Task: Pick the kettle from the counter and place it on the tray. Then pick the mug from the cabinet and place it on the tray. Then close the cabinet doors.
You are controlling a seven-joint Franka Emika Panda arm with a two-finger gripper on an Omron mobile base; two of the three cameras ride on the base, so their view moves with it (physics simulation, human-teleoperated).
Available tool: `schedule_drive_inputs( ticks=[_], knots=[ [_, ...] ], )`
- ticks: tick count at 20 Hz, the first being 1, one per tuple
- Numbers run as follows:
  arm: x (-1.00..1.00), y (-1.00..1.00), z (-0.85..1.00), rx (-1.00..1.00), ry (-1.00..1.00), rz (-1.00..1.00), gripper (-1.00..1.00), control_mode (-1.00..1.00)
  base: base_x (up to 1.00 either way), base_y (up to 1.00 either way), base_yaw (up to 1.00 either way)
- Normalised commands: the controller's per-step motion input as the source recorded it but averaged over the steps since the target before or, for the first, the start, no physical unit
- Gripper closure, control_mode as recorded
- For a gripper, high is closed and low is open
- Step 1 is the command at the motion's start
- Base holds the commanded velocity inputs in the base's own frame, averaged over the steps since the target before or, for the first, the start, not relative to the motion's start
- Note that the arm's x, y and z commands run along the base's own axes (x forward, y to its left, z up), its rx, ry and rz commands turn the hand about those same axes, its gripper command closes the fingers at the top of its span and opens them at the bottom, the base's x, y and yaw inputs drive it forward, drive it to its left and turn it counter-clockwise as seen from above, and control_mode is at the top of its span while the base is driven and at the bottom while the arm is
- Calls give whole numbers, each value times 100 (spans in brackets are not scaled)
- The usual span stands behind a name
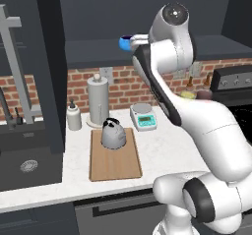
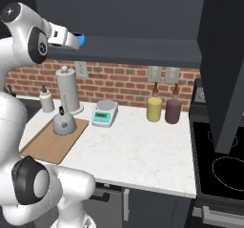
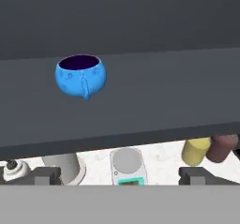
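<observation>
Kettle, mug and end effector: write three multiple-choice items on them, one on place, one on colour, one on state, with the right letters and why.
1. Where does the kettle stand?
A. in the sink
B. on the tray
C. on the stove

2. What colour is the mug outside?
A. bright blue
B. red
C. white

3. How is the end effector?
A. shut on the mug
B. shut on the kettle
C. open, holding nothing

Answers:
1 B, both base views show the kettle sitting at the far end of the wooden board.
2 A, the hand view shows a blue bowl with a dark inside on the cabinet shelf.
3 C, the fingertips stand wide apart, short of the mug.
</observation>
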Motion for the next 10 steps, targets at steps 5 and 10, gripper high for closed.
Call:
schedule_drive_inputs(
  ticks=[5,10],
  knots=[
    [59,0,0,12,32,0,-100,-100,0,0,0],
    [53,2,-5,1,5,4,-100,-100,0,0,0]
  ],
)
